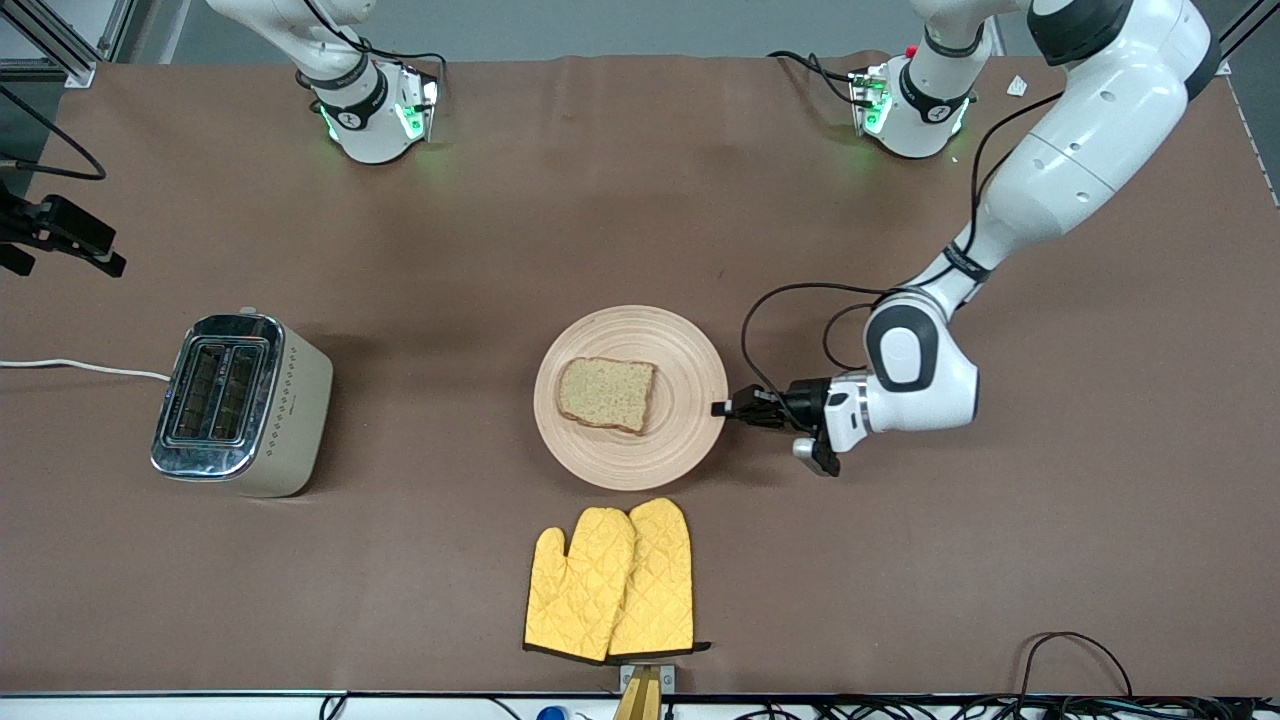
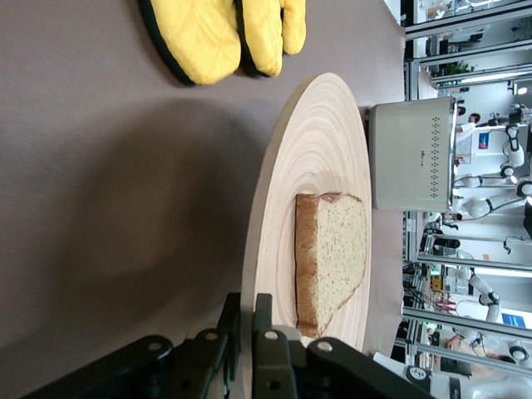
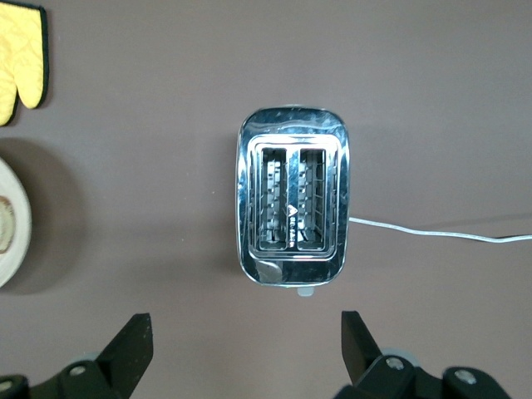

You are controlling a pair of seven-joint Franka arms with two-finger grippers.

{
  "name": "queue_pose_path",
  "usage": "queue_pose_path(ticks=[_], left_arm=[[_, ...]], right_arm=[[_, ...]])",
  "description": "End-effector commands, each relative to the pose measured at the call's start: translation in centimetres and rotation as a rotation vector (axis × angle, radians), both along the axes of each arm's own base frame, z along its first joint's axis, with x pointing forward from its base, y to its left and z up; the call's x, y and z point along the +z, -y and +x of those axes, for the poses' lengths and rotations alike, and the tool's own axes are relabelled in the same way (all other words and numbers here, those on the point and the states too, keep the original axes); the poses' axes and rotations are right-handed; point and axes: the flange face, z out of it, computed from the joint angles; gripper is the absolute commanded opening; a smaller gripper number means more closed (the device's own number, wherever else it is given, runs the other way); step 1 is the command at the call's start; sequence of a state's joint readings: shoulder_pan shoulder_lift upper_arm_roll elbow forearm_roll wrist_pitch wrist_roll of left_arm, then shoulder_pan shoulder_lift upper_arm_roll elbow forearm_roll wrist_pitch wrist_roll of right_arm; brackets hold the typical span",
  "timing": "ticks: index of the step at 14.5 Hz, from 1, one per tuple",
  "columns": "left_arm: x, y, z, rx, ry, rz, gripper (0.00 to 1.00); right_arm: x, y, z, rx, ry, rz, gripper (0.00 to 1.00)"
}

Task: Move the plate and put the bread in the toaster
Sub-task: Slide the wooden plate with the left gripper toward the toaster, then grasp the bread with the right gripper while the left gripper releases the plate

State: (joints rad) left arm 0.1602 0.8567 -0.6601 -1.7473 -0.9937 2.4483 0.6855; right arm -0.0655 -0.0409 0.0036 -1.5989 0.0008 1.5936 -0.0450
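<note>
The round wooden plate (image 1: 690,380) lies at the middle of the table with the bread (image 1: 606,393) on it. My left gripper (image 1: 722,408) is low at the plate's edge toward the left arm's end, shut on the rim. In the left wrist view the gripper (image 2: 248,324) has one finger on each side of the plate's rim (image 2: 320,150), with the bread (image 2: 337,249) close by. The toaster (image 1: 240,400) stands toward the right arm's end, slots up and empty. My right gripper (image 3: 245,349) is open and empty high over the toaster (image 3: 293,208); it shows at the left edge of the front view.
Two yellow oven mitts (image 1: 610,585) lie nearer to the front camera than the plate. The toaster's white cord (image 1: 80,367) runs off the right arm's end of the table. The black thing at that table edge is my right gripper, held high.
</note>
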Motion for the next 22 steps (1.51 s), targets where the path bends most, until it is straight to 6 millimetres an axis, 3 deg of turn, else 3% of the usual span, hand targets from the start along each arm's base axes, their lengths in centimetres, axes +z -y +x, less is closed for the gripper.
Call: queue_pose_path(ticks=[1, 4, 6, 7, 9, 12, 14, 16, 17, 18, 19, 22], left_arm=[[-0.6, 0.5, -1.0, 0.014, -0.032, -0.021, 0.02], [-1.2, 0.9, -1.5, 0.004, -0.038, -0.021, 0.02], [-2.1, 0.9, -1.7, 0.011, -0.049, -0.018, 0.02], [-2.3, 0.9, -1.8, 0.013, -0.050, -0.015, 0.02], [-2.5, 1.6, -2.1, 0.016, -0.051, -0.011, 0.02], [-3.7, 2.1, -2.8, 0.009, -0.008, -0.040, 0.03], [-4.4, 1.8, -3.3, 0.004, -0.002, -0.039, 0.05], [-4.5, 1.2, -3.1, 0.014, -0.005, -0.038, 0.36], [-4.4, 0.9, -2.9, 0.026, -0.017, -0.037, 0.64], [-4.0, 0.3, -2.6, 0.034, -0.011, -0.034, 1.00], [-3.6, -1.1, -1.8, 0.055, -0.003, -0.034, 1.00], [-1.7, -5.7, 0.5, 0.109, 0.029, -0.037, 1.00]], right_arm=[[-2.8, -2.7, 1.2, 0.046, -0.049, -0.002, 1.00], [-7.4, -6.9, 3.9, 0.089, -0.091, 0.053, 1.00], [-10.0, -8.5, 5.4, 0.038, -0.091, 0.070, 1.00], [-11.8, -10.6, 6.1, 0.027, -0.102, 0.079, 1.00], [-15.5, -16.2, 6.8, -0.016, -0.122, 0.087, 1.00], [-22.0, -26.4, 6.6, -0.159, -0.091, 0.085, 1.00], [-26.0, -30.5, 6.1, -0.188, -0.099, 0.077, 1.00], [-29.2, -33.4, 5.1, -0.190, -0.112, 0.066, 1.00], [-30.5, -34.1, 4.6, -0.202, -0.104, 0.067, 1.00], [-32.0, -34.4, 3.9, -0.205, -0.086, 0.075, 1.00], [-33.2, -34.3, 3.5, -0.207, -0.071, 0.080, 1.00], [-36.0, -35.4, 2.3, -0.189, -0.075, 0.073, 0.82]])
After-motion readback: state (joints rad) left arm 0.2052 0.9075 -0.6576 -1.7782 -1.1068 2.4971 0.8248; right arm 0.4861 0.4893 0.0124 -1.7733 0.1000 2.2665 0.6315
